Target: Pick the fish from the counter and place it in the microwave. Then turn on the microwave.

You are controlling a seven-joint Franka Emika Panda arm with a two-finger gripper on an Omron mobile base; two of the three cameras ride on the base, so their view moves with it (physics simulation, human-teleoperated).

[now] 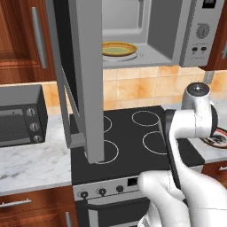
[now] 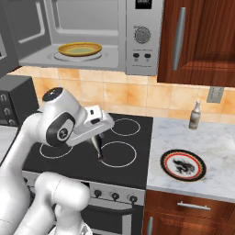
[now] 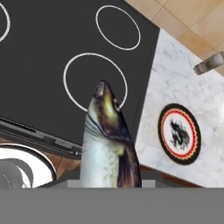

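Observation:
The fish (image 3: pixel 107 140), silvery with a dark back, hangs head-down from my gripper (image 2: pixel 95 137), which is shut on it. In the right base view the fish (image 2: pixel 98 151) dangles just above the front right ring of the black stovetop (image 2: pixel 133 140). It hides my fingertips in the hand view. The microwave (image 2: pixel 143 36) sits above and behind the stove with its cavity open, and a yellow-rimmed plate (image 2: pixel 80 48) lies inside. Its door (image 1: pixel 86 75) swings out to the left over the stove. The marble counter (image 2: pixel 209 142) lies to the right of the stove.
A red-rimmed plate with dark markings (image 2: pixel 182 165) lies on the right counter, with a small bottle (image 2: pixel 195 115) behind it by the wall. A dark toaster oven (image 1: pixel 20 117) stands on the left counter (image 1: pixel 31 162). The open microwave door hangs low over the stove's left side.

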